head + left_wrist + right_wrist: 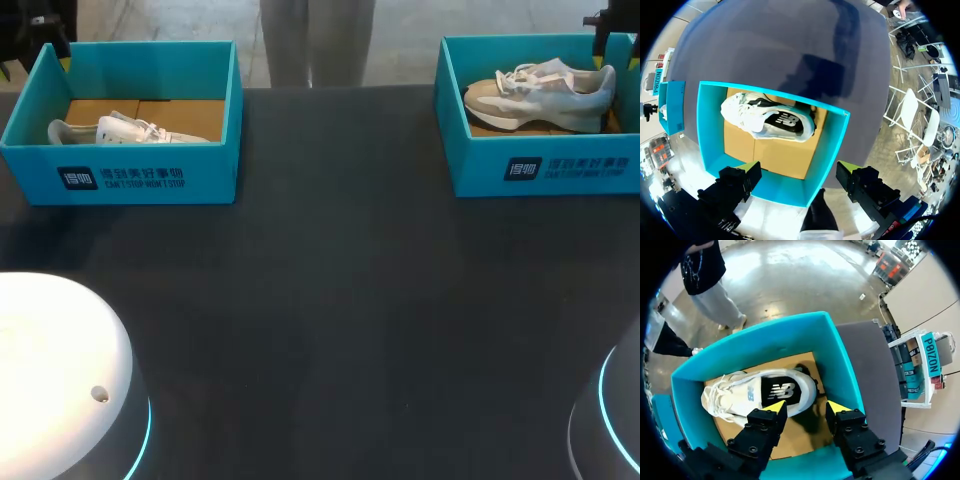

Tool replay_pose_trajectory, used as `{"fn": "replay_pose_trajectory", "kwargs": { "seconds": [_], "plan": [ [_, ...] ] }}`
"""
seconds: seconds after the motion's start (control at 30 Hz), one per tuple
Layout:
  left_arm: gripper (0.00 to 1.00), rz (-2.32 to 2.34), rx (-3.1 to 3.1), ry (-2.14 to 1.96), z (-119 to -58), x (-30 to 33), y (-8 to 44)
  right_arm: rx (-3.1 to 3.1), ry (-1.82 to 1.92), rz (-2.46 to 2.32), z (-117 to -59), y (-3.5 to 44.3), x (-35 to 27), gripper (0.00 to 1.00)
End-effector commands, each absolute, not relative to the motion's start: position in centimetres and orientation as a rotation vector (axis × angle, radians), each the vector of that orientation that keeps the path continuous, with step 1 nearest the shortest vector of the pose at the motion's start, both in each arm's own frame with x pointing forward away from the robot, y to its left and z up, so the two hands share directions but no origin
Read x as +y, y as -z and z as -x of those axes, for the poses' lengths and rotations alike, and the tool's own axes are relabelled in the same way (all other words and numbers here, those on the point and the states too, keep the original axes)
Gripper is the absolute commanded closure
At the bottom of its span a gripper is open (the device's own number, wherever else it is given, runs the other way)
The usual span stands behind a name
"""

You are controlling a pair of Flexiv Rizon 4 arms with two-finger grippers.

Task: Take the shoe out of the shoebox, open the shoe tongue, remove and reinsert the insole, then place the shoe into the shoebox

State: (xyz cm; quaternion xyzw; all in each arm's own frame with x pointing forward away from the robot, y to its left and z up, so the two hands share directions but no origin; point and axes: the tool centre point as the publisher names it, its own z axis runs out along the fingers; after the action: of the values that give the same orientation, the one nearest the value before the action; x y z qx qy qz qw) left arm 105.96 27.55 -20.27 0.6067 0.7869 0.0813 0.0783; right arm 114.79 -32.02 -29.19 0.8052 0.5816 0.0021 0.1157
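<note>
Table (pixel 330 300) span between left shoebox (pixel 120 178) and right shoebox (pixel 545 170)

The left arm's white domed housing (pixel 55 365) bore a small round stud (pixel 99 394) and a cyan light ring (pixel 146 440); the right arm's grey housing (pixel 615 425) glowed cyan too. The left gripper (pixel 799 172) and right gripper (pixel 806 407) had blocky black fingers with yellow tips, the right's screw-studded.

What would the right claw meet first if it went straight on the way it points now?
Probably the heel end of the shoe, which lies in the box just ahead of the open right claw; bare box floor lies beside it. Depth is unclear.
</note>
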Motion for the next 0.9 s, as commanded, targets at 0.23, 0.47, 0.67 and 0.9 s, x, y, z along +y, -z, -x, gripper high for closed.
{"fn": "replay_pose_trajectory", "kwargs": {
  "seconds": [0.23,0.47,0.67,0.9],
  "plan": [
    [0.0,-1.817,2.357,-0.246,-105.9,27.5,20.2,1.729,0.077,-2.411,-117.0,31.3,-32.7,0.53],
    [0.0,-1.817,2.357,-0.246,-105.9,27.5,20.2,1.699,0.1,-2.442,-116.9,32.3,-33.2,0.55],
    [0.0,-1.817,2.357,-0.246,-105.9,27.5,20.2,1.701,0.147,-2.454,-116.6,33.4,-33.7,0.53],
    [0.0,-1.817,2.357,-0.246,-105.9,27.5,20.2,1.692,0.173,-2.475,-116.3,34.5,-34.0,0.53]
  ]
}}
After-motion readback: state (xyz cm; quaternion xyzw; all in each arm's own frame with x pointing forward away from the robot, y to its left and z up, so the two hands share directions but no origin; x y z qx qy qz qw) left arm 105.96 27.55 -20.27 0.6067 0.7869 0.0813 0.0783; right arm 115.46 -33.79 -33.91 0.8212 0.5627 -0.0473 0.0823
